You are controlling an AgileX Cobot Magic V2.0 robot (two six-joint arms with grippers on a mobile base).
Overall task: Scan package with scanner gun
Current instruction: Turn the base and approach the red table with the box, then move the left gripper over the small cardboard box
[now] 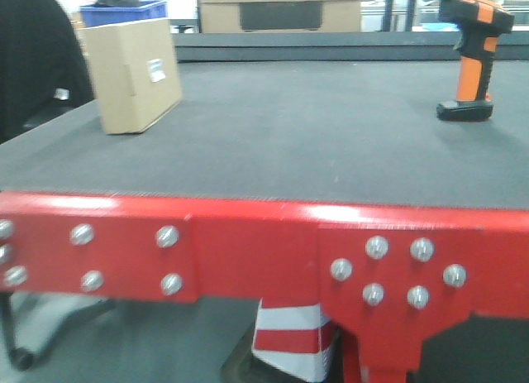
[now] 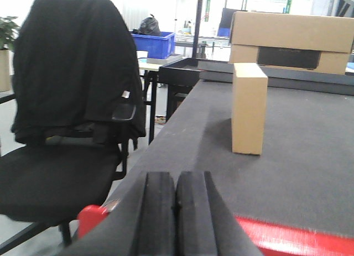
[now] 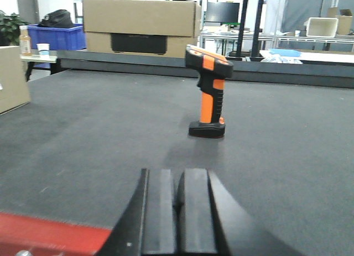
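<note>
The package (image 1: 132,75), a plain brown cardboard box with a small white label, stands upright at the table's left. The left wrist view shows the package (image 2: 249,108) edge-on, well ahead of my left gripper (image 2: 176,181), which is shut with nothing in it. The scanner gun (image 1: 471,56), black head with an orange stripe and orange handle, stands on its foot at the table's right. In the right wrist view the scanner gun (image 3: 208,92) is ahead of my right gripper (image 3: 180,178), also shut and empty. Neither gripper appears in the front view.
A larger tan box (image 3: 141,26) with a dark panel sits at the table's far edge. A black chair (image 2: 72,112) draped with a dark jacket stands left of the table. The red table frame (image 1: 248,251) runs along the near edge. A blue bin (image 1: 124,12) lies beyond.
</note>
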